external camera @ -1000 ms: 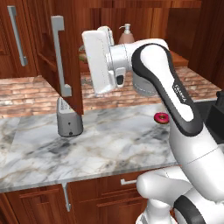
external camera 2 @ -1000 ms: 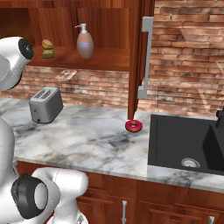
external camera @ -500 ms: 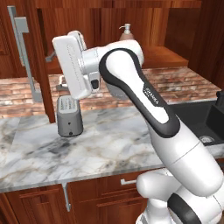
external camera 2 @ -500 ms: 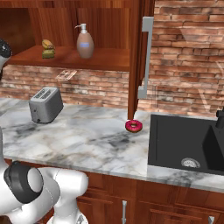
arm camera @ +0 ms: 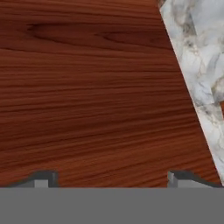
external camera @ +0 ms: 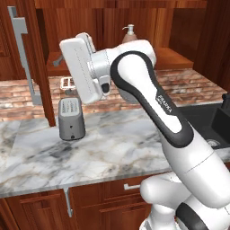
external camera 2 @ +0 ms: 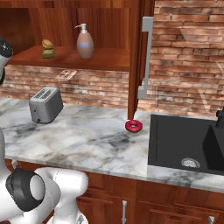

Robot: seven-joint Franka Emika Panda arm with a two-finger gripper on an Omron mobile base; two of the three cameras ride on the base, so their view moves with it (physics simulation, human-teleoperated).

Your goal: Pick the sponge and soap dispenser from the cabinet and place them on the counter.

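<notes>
the gripper [arm camera: 109, 177] gapes wide at wood, its tips cut off; the arm hides only the lower part of the soap dispenser [external camera: 129, 34] in the left view.

One soap dispenser [external camera 2: 85, 42], one sponge [external camera 2: 48, 49], one toaster [external camera 2: 45, 104], one doughnut [external camera 2: 133, 126], one sink [external camera 2: 186, 142]

Showing matt grained wood on the cabinet [external camera 2: 65, 57], polished veined marble on the counter [external camera 2: 87, 140], brushed metal on the toaster [external camera 2: 45, 104], rough brick behind.
</notes>
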